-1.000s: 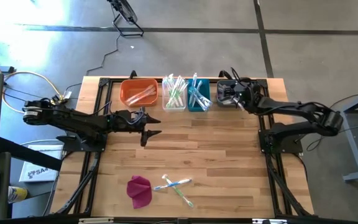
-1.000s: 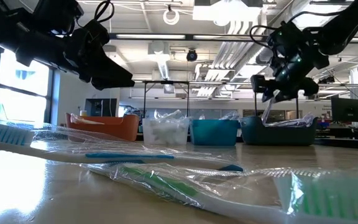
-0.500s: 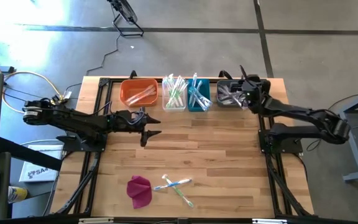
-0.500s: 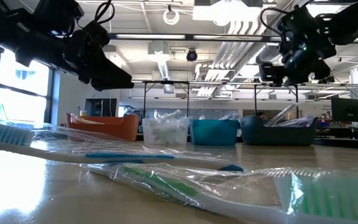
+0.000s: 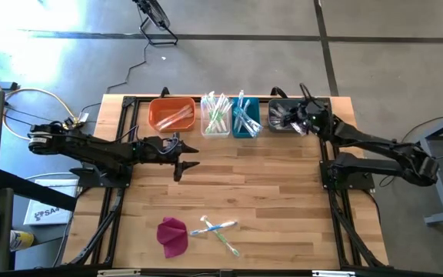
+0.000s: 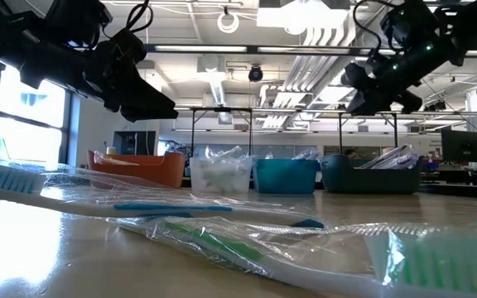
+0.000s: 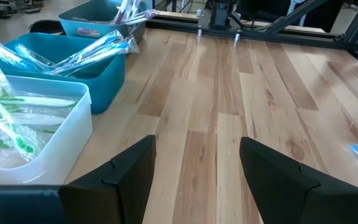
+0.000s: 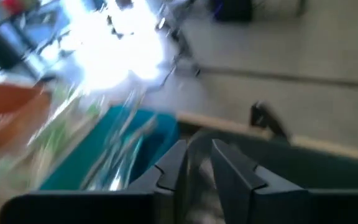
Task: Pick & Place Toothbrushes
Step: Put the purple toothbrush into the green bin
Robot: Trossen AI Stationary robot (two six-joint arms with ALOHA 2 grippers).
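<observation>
overhead, right gripper [image 5: 301, 123] fingers [image 8: 229, 171] narrowly apart, empty, above dark bin [image 5: 281, 117]

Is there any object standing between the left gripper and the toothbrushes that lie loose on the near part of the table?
Nothing visible: bare wood separates the open left gripper from the loose toothbrushes. The magenta cloth lies beside them.
</observation>
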